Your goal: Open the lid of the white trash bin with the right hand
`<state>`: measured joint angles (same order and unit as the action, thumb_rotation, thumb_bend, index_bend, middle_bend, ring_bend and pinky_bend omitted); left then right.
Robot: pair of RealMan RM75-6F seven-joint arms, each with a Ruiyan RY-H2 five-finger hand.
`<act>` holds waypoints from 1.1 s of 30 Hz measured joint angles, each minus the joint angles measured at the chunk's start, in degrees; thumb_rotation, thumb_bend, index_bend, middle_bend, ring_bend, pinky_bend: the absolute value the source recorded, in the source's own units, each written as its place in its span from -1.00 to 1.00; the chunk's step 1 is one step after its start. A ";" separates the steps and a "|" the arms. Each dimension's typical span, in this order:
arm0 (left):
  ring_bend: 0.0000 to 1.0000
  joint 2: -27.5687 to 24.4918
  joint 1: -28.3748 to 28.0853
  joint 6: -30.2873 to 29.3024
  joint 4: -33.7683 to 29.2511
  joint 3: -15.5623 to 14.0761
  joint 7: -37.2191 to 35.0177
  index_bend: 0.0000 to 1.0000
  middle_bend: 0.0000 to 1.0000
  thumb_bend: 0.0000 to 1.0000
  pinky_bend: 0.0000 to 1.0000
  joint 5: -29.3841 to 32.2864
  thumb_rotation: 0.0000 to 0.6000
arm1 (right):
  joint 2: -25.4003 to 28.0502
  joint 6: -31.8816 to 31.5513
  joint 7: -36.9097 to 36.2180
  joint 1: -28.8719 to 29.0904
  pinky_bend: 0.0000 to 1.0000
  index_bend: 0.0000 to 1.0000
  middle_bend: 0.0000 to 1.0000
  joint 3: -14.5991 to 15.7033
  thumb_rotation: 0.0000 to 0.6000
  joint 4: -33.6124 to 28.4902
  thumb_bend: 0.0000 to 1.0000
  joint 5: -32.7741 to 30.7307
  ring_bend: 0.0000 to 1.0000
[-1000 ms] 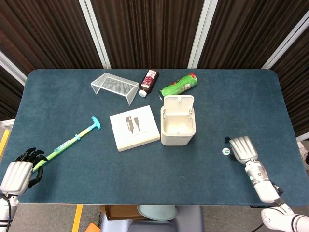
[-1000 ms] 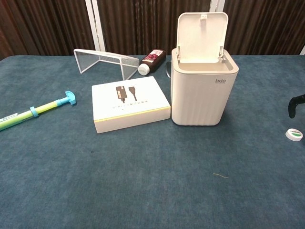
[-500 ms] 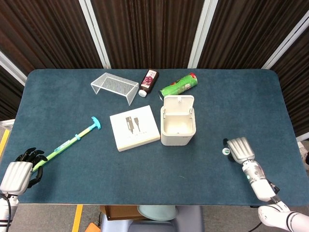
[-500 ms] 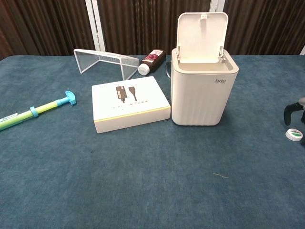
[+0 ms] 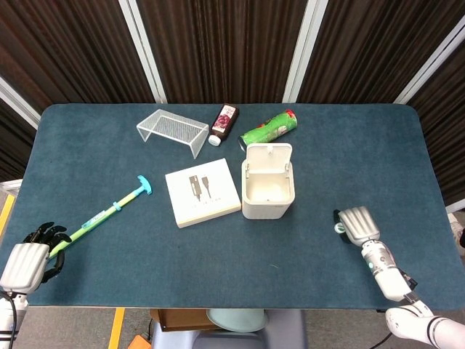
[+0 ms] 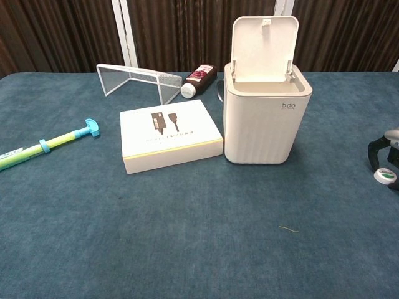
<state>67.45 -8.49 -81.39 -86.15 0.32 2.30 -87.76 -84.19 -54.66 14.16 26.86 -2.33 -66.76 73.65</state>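
Observation:
The white trash bin [image 5: 267,196] [image 6: 264,118] stands mid-table with its lid [image 5: 269,155] [image 6: 264,40] swung up and standing upright at the back, so the inside shows. My right hand [image 5: 358,225] is far to the bin's right, near the table's front. Its dark fingers [image 6: 378,149] hang down around a small white and green cap [image 6: 386,176] and hold nothing. My left hand [image 5: 29,260] rests at the front left corner, its fingers beside the end of a green and blue stick [image 5: 102,215] [image 6: 47,146].
A white flat box [image 5: 202,192] [image 6: 169,134] lies just left of the bin. Behind the bin are a green can [image 5: 269,129], a dark bottle [image 5: 224,123] [image 6: 198,80] and a wire rack [image 5: 174,131] [image 6: 138,81].
My right hand has slid a little to the left, and its fingers now arch over the small cap. The bin, its lid and my left hand have not moved.

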 measured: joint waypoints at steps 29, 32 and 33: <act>-0.70 -0.19 0.05 0.22 -0.31 -0.14 0.17 -0.18 -0.48 0.22 -0.35 0.15 1.00 | 14.54 -23.72 -1.67 -6.55 0.74 0.54 0.95 -0.02 1.00 -24.95 -0.28 13.80 0.89; -0.70 -0.28 0.07 0.25 -0.44 -0.12 0.25 -0.18 -0.48 0.22 -0.35 0.24 1.00 | 17.40 -27.47 -1.56 -7.71 0.74 0.54 0.95 -0.52 1.00 -29.68 -0.28 16.99 0.89; -0.70 -0.31 0.09 0.18 -0.46 -0.12 0.25 -0.18 -0.48 0.22 -0.35 0.22 1.00 | 17.93 -28.19 -1.55 -7.90 0.74 0.54 0.95 -0.80 1.00 -30.75 -0.28 17.56 0.89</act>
<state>67.15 -8.41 -81.21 -86.61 0.21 2.55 -87.55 -66.26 -82.85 12.61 18.96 -3.13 -97.51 91.20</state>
